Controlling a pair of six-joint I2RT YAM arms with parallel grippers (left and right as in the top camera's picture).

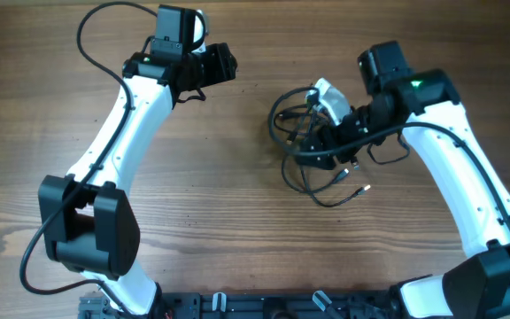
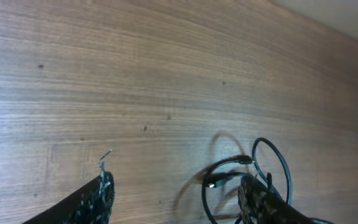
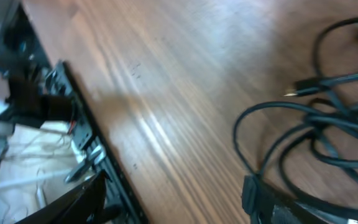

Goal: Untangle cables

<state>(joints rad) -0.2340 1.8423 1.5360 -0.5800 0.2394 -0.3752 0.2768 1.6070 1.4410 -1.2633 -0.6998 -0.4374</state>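
Cables (image 1: 301, 133): one black knot of overlapping loops on the table (image 1: 237, 186), right of centre and somewhat nearer the far edge. A silver-tipped plug (image 1: 365, 188) trails out of it toward the near edge. Right claw (image 1: 326, 142) extends in from the right-edge side and is well up over the knot's right flank. Its wrist view shows the fingers (image 3: 89, 196) spread apart with nothing clamped between them. A strand runs right past the tip of the other finger; I cannot tell whether they touch. Reading: it is moving to single out one strand, and the spread stance suits closing on a chosen loop rather than pulling. Left claw (image 1: 222, 64) hangs near the far edge, left of centre, well apart from the knot. Its fingers (image 2: 101, 196) also stand apart. A single looped cord (image 2: 269, 165) with a small plug shows just beside one finger and throws a shadow on the wood, so it seems raised off the table; the picture's lower edge cuts off whether the finger carries it. Judgement: the left side stands off to leave the right arm room over the knot, or to serve as the far anchor for a pull. Risk: the loops interlock, so lifting one strand may drag the whole heap, and the plugs would likely snag. The knot looks largely intact, so this is an early stage.
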